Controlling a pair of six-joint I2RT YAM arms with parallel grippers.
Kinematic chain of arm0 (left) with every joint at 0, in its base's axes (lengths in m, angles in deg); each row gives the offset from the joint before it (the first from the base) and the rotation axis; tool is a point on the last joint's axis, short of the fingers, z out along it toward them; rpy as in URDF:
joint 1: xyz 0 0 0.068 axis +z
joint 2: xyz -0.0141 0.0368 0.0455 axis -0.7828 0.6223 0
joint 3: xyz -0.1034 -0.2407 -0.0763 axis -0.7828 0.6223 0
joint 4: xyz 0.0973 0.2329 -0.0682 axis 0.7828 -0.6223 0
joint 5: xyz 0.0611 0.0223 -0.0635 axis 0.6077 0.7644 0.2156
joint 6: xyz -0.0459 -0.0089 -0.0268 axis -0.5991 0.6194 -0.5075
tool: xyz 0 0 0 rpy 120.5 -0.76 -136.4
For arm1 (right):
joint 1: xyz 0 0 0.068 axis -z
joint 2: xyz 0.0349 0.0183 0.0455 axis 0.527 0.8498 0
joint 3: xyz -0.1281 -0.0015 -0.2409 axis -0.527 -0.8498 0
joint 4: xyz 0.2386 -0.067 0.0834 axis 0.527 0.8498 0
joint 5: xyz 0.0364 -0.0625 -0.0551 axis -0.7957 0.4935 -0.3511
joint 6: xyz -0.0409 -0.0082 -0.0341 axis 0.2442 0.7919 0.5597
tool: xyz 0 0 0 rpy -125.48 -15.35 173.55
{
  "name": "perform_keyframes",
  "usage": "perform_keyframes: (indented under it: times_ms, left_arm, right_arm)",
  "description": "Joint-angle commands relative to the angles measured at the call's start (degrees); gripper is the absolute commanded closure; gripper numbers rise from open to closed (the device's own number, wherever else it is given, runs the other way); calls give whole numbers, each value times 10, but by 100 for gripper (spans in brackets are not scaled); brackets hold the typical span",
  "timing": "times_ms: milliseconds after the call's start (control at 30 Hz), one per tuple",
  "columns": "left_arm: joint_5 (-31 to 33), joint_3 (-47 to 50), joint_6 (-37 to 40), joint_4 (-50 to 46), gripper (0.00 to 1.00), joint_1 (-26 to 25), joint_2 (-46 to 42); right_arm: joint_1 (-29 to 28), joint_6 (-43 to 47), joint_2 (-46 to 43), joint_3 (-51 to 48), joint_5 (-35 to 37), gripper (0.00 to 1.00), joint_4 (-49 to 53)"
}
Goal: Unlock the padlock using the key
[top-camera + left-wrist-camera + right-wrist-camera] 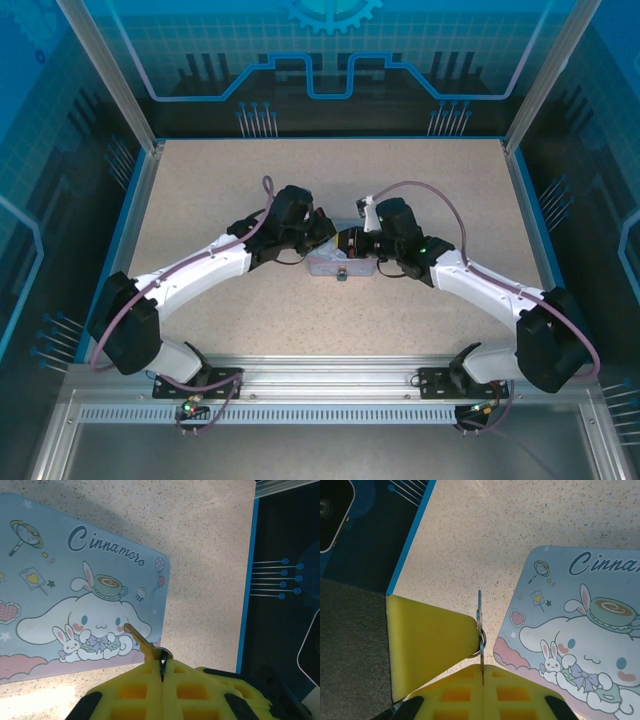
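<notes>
My left gripper (161,662) is shut on the head end of a brass key (136,636). Its blade sticks out up-left over the pale blue cartoon tin (60,570), and a key ring (167,653) glints at the jaws. My right gripper (482,674) is shut on a thin metal key blade (480,611) seen edge-on, with the ring (481,643) looped round it. I cannot tell if it is the same key. One left finger (430,645) touches that ring. From above, both grippers meet over the tin (322,266). The padlock (342,273) shows as a small dark spot at its near edge.
The speckled table (330,180) stretches behind and in front of the tin. A blue border and metal frame posts (140,150) close it in on the left, right and back. The tin's lid (580,620) lies beneath my right fingers.
</notes>
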Motion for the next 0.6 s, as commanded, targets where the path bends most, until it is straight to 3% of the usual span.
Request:
perform_keyframes:
  times_ms: [0, 33, 100, 167, 400, 567]
  left_arm:
    - [-8, -16, 3, -22, 83, -7, 4]
    - [-4, -18, 6, -25, 76, -7, 3]
    - [7, -27, 18, -36, 51, -4, -2]
    - [16, -31, 26, -46, 37, 0, -8]
    - [0, 0, 17, -21, 21, 20, -37]
    - [-24, 36, -33, 32, 13, 20, -51]
  right_arm:
    - [18, -4, -28, -10, -7, 100, -20]
    - [20, -5, -31, -14, -9, 100, -20]
    - [25, -6, -39, -18, -14, 100, -17]
    - [30, -4, -48, -20, -19, 100, -11]
    - [50, 3, -78, -17, -54, 100, 13]
    - [61, -5, -85, -17, -72, 100, 16]
